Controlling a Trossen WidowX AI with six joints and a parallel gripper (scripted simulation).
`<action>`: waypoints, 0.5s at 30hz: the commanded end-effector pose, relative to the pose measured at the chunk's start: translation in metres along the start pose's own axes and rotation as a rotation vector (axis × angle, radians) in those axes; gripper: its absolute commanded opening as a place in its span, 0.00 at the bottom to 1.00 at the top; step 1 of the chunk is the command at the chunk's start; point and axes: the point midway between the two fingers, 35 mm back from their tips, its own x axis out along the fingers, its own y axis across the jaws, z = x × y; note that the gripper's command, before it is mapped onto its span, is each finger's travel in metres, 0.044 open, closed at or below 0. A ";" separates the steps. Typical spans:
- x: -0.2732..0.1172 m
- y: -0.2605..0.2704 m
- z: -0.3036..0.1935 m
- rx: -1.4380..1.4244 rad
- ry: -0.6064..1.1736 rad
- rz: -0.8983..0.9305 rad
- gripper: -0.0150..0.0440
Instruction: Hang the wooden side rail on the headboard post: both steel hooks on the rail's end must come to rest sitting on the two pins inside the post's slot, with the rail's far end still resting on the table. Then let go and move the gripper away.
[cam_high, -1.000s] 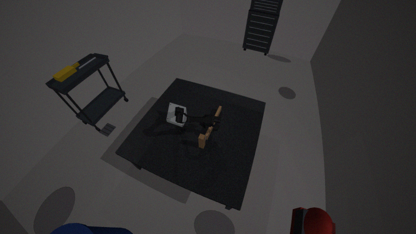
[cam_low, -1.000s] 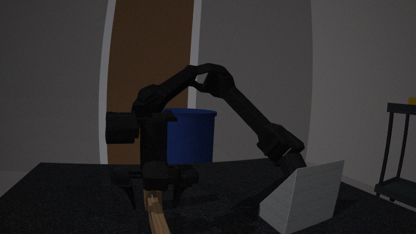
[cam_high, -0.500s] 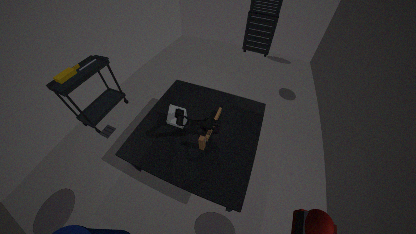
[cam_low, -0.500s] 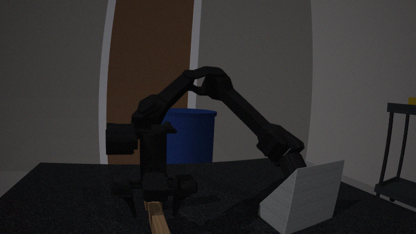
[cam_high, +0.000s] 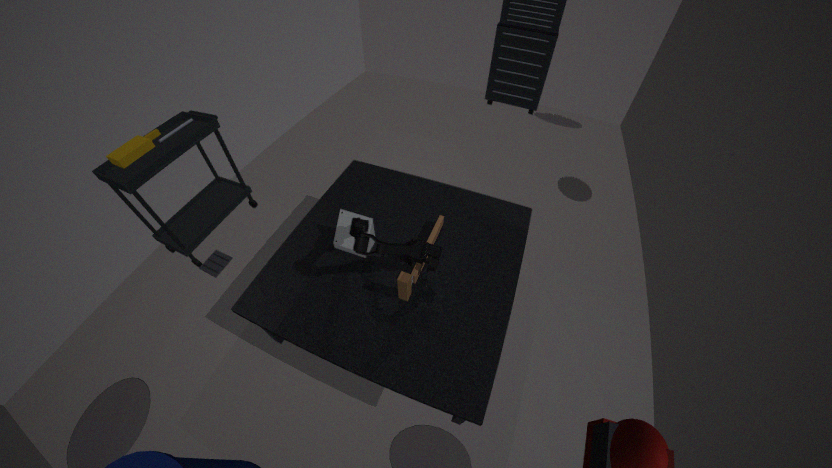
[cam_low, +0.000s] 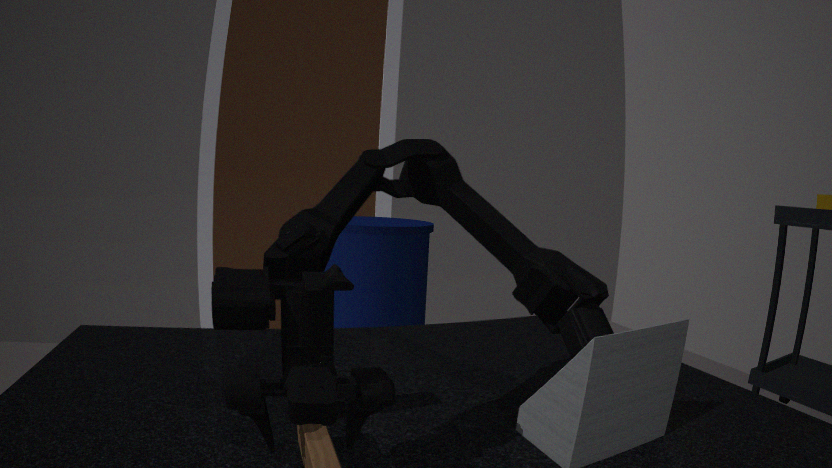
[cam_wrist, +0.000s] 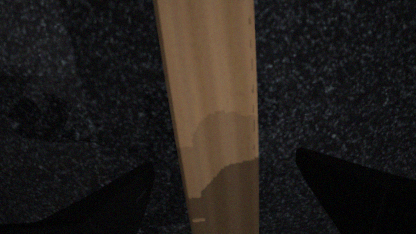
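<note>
The wooden side rail (cam_high: 435, 230) (cam_low: 323, 452) (cam_wrist: 215, 60) runs away from the headboard post in the top view. The post (cam_high: 404, 286) stands upright on the dark table (cam_high: 349, 325) (cam_low: 145, 360). The rail's near end is close to the post, but the hooks, slot and pins are too small and dark to make out. My gripper (cam_high: 423, 265) (cam_low: 311, 445) (cam_wrist: 224, 162) is open and empty, pointing down over the rail near its post end. In the wrist view the rail passes between the two fingertips, with a gap on either side. The gripper partly hides the rail in the top and exterior views.
The arm's pale wedge base (cam_high: 343, 234) (cam_low: 628, 384) stands on the table beside the rail. A cart (cam_high: 197, 218) with a yellow case (cam_high: 131, 152) stands off the table. A blue barrel (cam_low: 381, 273) stands beyond the table.
</note>
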 end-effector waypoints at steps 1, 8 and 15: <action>0.009 0.005 0.000 -0.011 0.008 0.011 1.00; 0.010 0.005 0.000 -0.011 0.008 0.011 0.91; 0.010 0.005 0.000 -0.011 0.008 0.011 0.60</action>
